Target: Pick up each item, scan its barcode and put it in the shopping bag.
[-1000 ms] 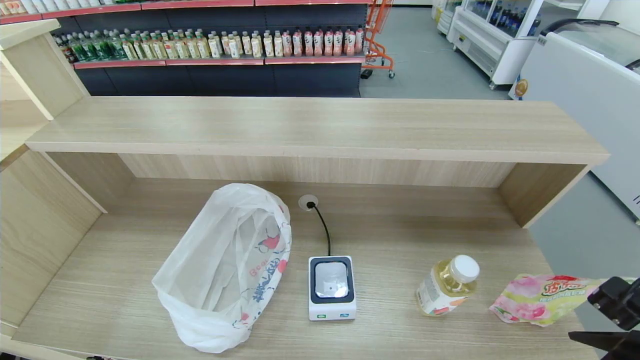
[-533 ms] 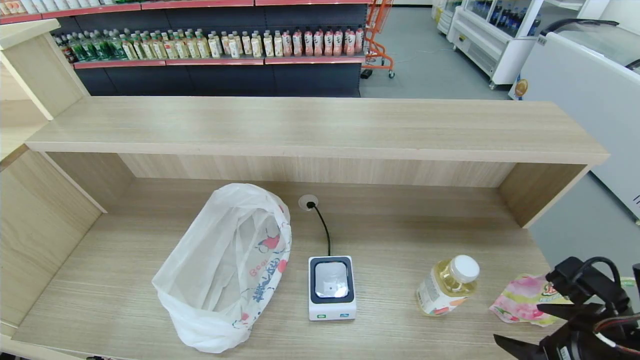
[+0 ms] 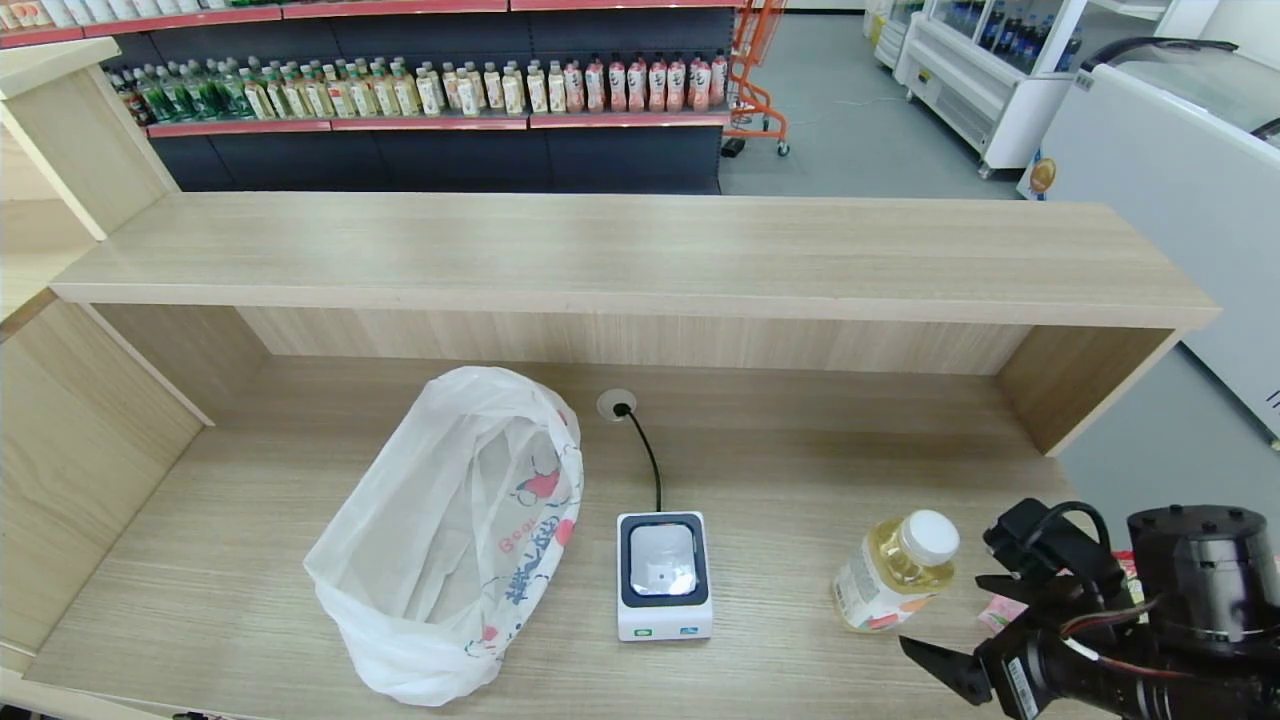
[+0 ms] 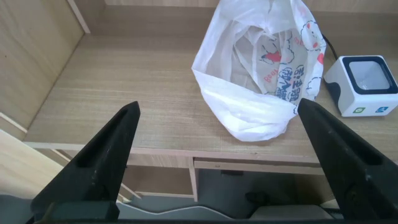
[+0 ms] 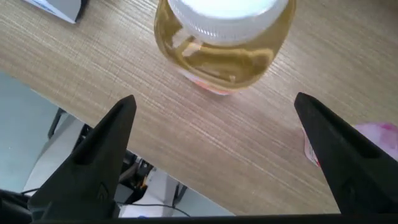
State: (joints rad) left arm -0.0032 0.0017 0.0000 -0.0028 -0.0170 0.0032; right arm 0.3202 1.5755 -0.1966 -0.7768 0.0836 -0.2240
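head view: the bottle [image 3: 897, 572] stood right of the scanner [image 3: 664, 574], the shopping bag [image 3: 450, 530] left of it. left wrist view: the left gripper [image 4: 217, 106] was wide open, empty. right wrist view: the right gripper [image 5: 214, 102] was wide open, empty, near the bottle; picking it seemed the step in hand, needing next to enclose the bottle and close

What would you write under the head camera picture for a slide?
Open right gripper beside a white-capped bottle on the wooden counter, with barcode scanner and shopping bag further left.
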